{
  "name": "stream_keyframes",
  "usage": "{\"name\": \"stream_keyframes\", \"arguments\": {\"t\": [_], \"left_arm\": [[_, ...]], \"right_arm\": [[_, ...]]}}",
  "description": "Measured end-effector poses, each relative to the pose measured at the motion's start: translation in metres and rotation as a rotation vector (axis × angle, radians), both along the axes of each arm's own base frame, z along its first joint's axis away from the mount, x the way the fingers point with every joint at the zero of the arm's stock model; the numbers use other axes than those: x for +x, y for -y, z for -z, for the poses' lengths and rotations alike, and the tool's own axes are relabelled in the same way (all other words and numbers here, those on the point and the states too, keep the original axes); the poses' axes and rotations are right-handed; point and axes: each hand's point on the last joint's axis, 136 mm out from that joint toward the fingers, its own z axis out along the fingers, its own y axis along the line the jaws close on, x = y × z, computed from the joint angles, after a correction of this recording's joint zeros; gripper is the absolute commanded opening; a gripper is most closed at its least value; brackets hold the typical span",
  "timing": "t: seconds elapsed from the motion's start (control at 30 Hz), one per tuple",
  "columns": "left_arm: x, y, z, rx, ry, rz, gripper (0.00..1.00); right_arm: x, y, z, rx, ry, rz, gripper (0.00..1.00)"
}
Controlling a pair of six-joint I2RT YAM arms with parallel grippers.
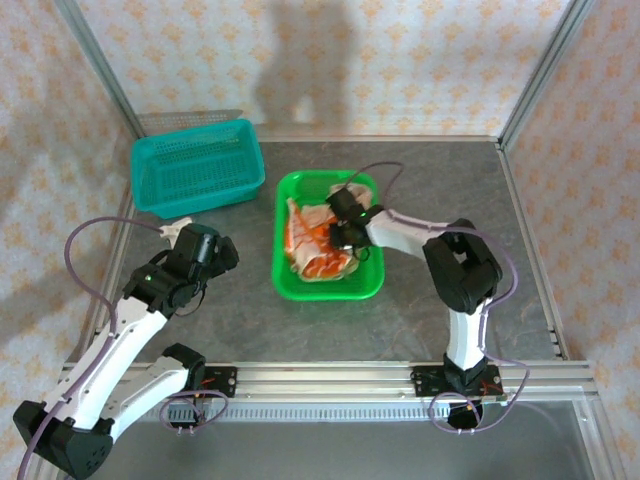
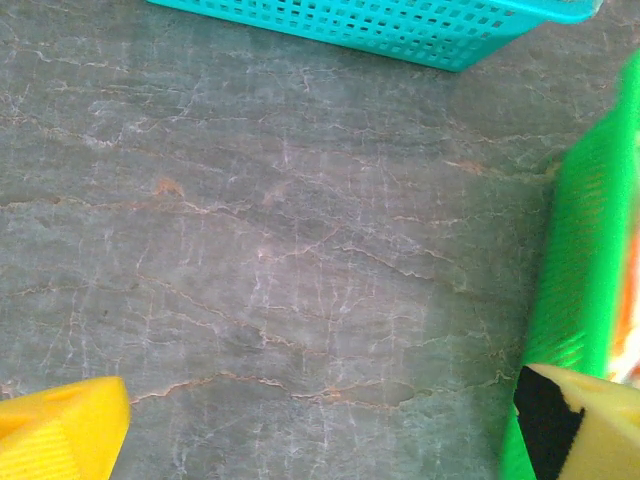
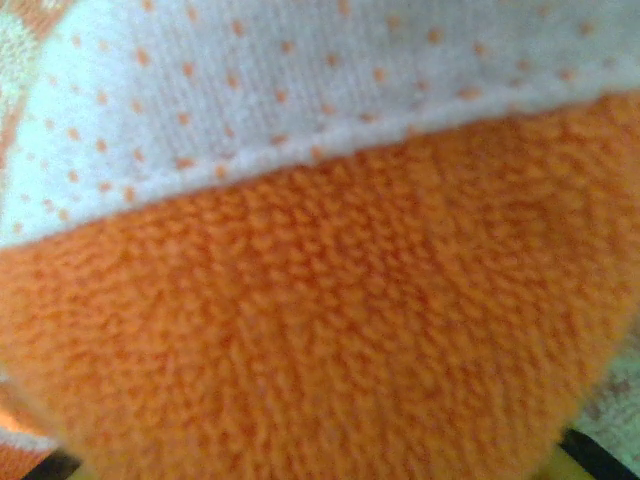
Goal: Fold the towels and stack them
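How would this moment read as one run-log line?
step: pickup | left gripper: open, above table | right gripper: down among towels in green basket

- A grey stone-patterned tabletop (image 1: 420, 300) with pale, thin veins forms the work surface.
- Cream walls (image 1: 400, 60) printed with small orange motifs stand behind and on both sides.
- Slanted aluminium posts (image 1: 97, 70) frame the back corners.
- An aluminium rail (image 1: 330, 373) runs along the near edge.
- A soft shadow (image 1: 310, 70) falls on the back wall.
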Motion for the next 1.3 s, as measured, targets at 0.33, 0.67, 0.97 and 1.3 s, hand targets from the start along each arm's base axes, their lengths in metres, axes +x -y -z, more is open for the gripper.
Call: {"name": "stream_keyframes", "arguments": {"t": [0.33, 0.67, 0.97, 1.3], "left_arm": [[0.007, 0.006, 0.007, -0.004, -0.043, 0.007, 1.0], [0.014, 0.011, 0.003, -0.019, -0.052, 0.007, 1.0], [0.017, 0.013, -0.003, -0.025, -0.04, 0.008, 1.0], [0.026, 0.023, 0.015, -0.032, -0.105, 0.028, 1.0]], "right_arm": [[0.077, 0.198, -0.009, -0.007, 0.012, 0.559, 0.34], [0.118, 0.269, -0.028, 0.079, 0.061, 0.914, 0.46], [0.08, 0.236, -0.05, 0.077, 0.049, 0.753, 0.62], [0.05, 0.181, -0.021, 0.115, -0.056, 0.595, 0.39]]}}
